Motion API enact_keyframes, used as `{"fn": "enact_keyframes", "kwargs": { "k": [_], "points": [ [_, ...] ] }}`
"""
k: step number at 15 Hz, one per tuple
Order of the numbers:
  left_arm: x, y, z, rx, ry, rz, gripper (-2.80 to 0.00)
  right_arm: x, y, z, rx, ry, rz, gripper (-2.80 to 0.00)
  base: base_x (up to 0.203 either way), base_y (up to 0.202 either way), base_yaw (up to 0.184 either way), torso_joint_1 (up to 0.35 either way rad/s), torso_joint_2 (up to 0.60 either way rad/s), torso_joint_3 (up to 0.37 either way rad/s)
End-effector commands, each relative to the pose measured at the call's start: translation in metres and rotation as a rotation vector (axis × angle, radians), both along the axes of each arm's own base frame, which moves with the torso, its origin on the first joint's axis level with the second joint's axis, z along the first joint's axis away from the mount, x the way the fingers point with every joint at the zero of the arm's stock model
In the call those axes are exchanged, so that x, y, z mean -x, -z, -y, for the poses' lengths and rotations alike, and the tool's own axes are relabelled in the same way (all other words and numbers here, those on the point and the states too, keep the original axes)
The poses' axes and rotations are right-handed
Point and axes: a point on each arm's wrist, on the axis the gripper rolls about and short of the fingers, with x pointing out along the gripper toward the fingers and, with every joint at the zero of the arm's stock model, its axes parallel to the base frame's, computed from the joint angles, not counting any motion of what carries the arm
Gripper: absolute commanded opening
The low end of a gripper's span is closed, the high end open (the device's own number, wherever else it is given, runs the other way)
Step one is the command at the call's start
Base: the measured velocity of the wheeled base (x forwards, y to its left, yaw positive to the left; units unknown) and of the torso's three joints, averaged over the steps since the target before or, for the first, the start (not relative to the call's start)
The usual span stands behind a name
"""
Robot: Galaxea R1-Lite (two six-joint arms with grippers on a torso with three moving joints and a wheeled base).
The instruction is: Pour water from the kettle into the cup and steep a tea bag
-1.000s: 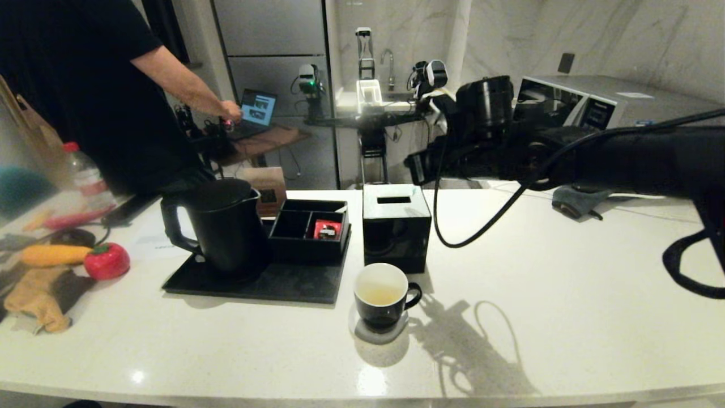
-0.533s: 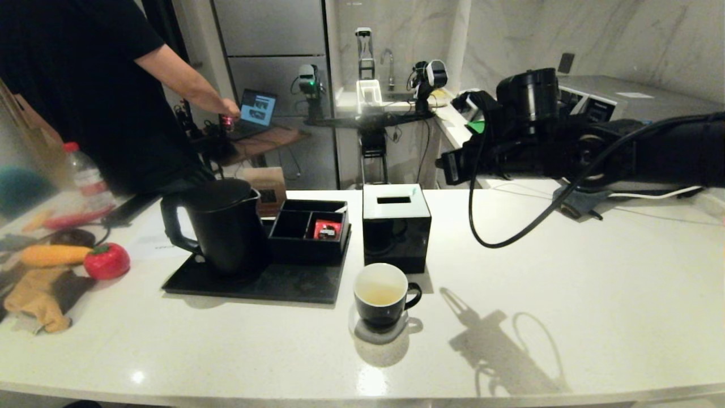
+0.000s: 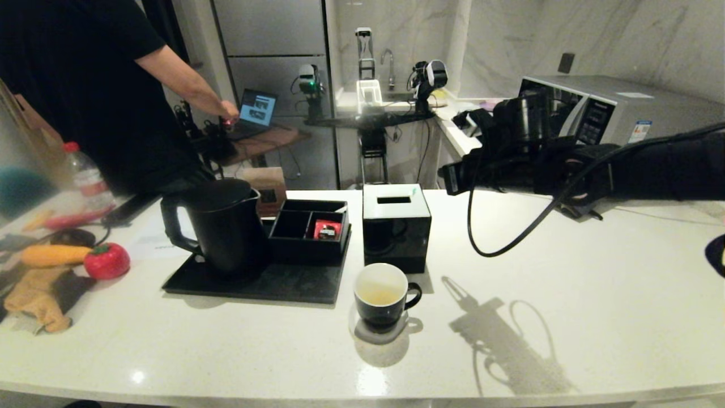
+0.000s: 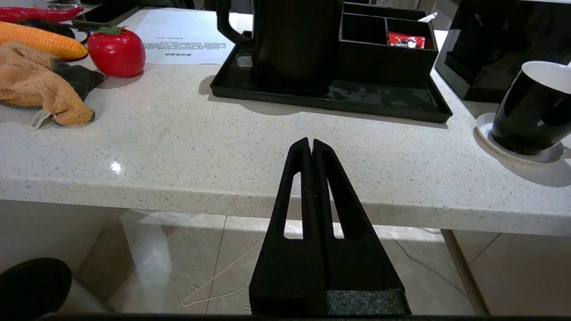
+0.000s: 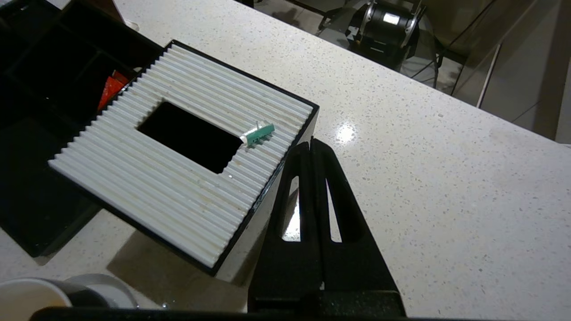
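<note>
The pale speckled counter [image 3: 566,294] carries everything. The kettle [image 3: 221,229] stands on a black tray [image 3: 294,286] at ten o'clock from the cup [image 3: 380,294], probably so spills stay on the tray. The cup sits on a small coaster and holds a little yellowish liquid; I see no tea bag. The right gripper [image 5: 311,145], clenched and empty, hovers above the counter beside the tissue box [image 3: 396,226]. The left gripper [image 4: 310,143], also clenched, is parked above the level of the counter.

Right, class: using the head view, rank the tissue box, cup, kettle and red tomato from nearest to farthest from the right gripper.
1. Tissue box, just left of the right gripper.
2. Cup, in front of the box.
3. Kettle, on the tray further left.
4. Red tomato, far left.
</note>
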Motion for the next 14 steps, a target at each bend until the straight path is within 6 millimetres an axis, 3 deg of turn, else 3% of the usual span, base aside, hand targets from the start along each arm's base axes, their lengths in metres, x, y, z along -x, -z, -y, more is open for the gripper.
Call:
{"fn": "enact_keyframes", "kwargs": {
  "k": [1,5,14],
  "points": [
    [0.0,0.0,0.0,0.001,0.0,0.001,-2.8,-0.015,0.026,-0.008,0.016,-0.003,-0.035,-2.8,0.0,0.0,0.0,0.0,0.0,0.0],
    [0.0,0.0,0.0,0.001,0.0,0.001,-2.8,-0.028,0.034,-0.018,0.009,-0.011,-0.014,-2.8,0.0,0.0,0.0,0.0,0.0,0.0],
    [0.0,0.0,0.0,0.001,0.0,0.001,-2.8,-0.03,0.043,-0.024,0.016,-0.022,-0.029,-2.8,0.0,0.0,0.0,0.0,0.0,0.0]
  ]
}}
